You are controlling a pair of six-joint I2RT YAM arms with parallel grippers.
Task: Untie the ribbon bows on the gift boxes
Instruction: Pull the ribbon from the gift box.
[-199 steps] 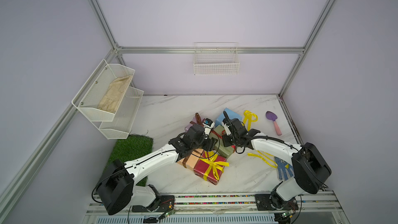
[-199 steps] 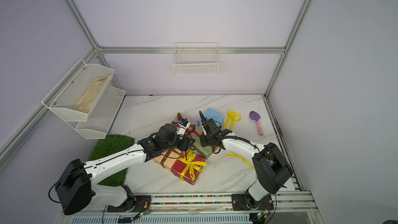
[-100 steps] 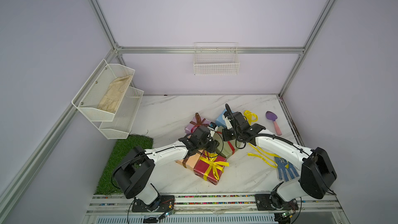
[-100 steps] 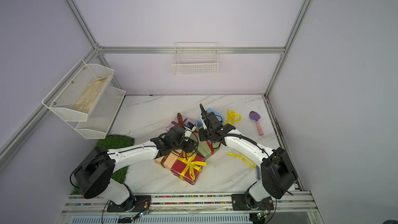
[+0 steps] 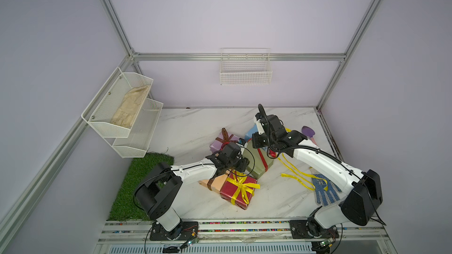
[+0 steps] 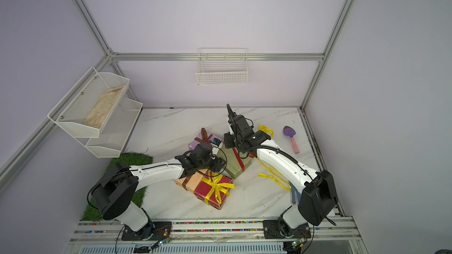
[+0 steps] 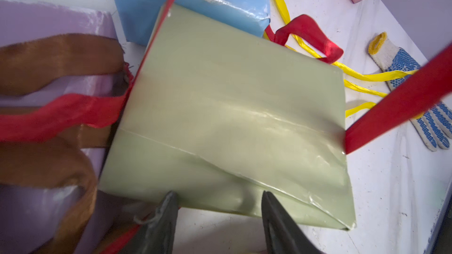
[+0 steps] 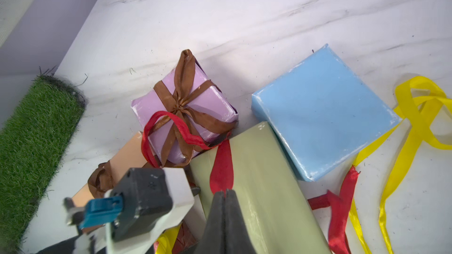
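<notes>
Right gripper [image 8: 225, 193] jaws were pinched closed on red ribbon [image 8: 221, 167] lying over olive green box [image 8: 259, 179]. Left gripper [image 7: 219, 204] jaws stood apart at that box's edge, clamping nothing. Box sat between lilac box [image 8: 215, 108] and light blue box [image 8: 318, 113].

left arm [image 5: 193, 170] is stretching forward and low | left gripper [image 7: 217, 207] is standing with jaws apart | right arm [image 5: 318, 162] is reaching inward, wrist raised | right gripper [image 8: 225, 193] is pinching, jaws pressed together
</notes>
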